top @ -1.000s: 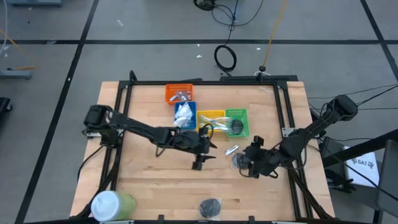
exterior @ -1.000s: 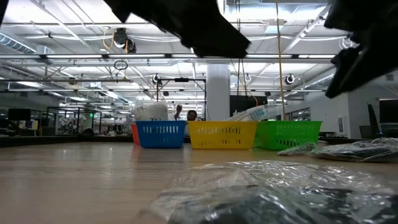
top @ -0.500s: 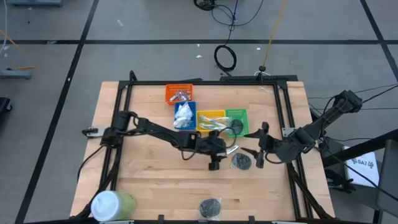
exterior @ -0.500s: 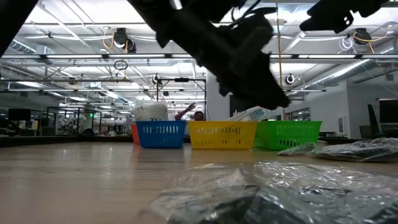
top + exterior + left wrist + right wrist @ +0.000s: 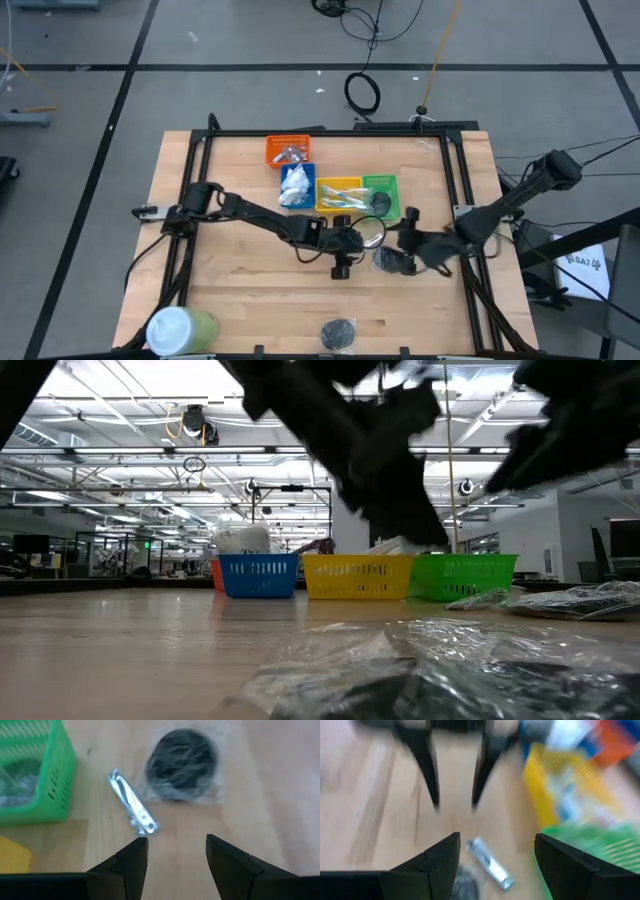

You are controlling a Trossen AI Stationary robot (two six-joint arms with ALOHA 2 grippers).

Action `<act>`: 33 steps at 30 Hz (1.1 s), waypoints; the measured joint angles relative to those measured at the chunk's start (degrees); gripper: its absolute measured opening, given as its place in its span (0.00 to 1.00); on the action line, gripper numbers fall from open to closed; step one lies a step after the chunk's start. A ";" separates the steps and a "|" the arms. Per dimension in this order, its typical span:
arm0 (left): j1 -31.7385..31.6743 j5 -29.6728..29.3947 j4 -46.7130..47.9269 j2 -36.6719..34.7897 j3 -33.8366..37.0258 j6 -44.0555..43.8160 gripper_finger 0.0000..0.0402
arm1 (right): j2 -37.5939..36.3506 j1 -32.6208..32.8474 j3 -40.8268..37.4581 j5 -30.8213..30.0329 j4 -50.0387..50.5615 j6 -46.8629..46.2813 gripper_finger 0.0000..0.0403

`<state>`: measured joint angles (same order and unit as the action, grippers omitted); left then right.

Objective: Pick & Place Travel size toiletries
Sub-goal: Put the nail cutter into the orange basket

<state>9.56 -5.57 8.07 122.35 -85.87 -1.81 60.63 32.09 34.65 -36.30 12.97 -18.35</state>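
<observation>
On the wooden worktop (image 5: 240,270) the left pincer (image 5: 176,851) hangs low over the middle, its two dark fingers (image 5: 131,860) parted with nothing between them. Just ahead of its tips lies a short silvery stick (image 5: 132,810), flat on the wood and slanted, near the corner of the green tray (image 5: 50,795). Beyond the stick, close but apart from it, sits a dark grey round disc (image 5: 182,765) in a clear wrapper.

The right pincer (image 5: 492,851) faces the same spot from the other side, its fingers spread wide and holding nothing; the silvery stick (image 5: 489,862) shows between them in its own view, with the left arm's fingers farther off. From above, the right pincer (image 5: 408,240) sits over or just beside the wrapped disc (image 5: 388,262); whether it touches it I cannot tell.

The trays stand in a cluster toward the far edge: the orange tray (image 5: 288,150) with small silvery pieces in it, the blue tray (image 5: 298,184) with white wrinkly packets, the yellow tray (image 5: 340,192) with thin toothbrushes, and the green tray with a dark disc inside. A second wrapped dark disc (image 5: 338,331) lies alone near the front edge, well apart from the rest. A large green cylinder with a white cap (image 5: 182,327) rests at the front left corner
</observation>
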 joint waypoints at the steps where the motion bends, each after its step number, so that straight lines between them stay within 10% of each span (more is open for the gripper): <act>1: 0.42 -0.02 0.65 -1.10 0.03 0.91 0.49 | 2.05 -1.77 -0.31 3.32 -0.76 -0.05 0.60; 16: 7.08 -9.68 11.34 -20.63 -0.06 7.55 0.49 | 20.13 -19.74 0.62 27.47 -1.49 7.47 0.52; 33: 7.10 -11.57 15.75 -22.78 -0.04 6.60 0.49 | 15.85 -21.04 0.38 28.68 -2.28 9.18 0.11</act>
<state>16.66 -17.14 23.82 99.57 -85.91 4.79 76.48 11.05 35.03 -7.62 10.70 -9.17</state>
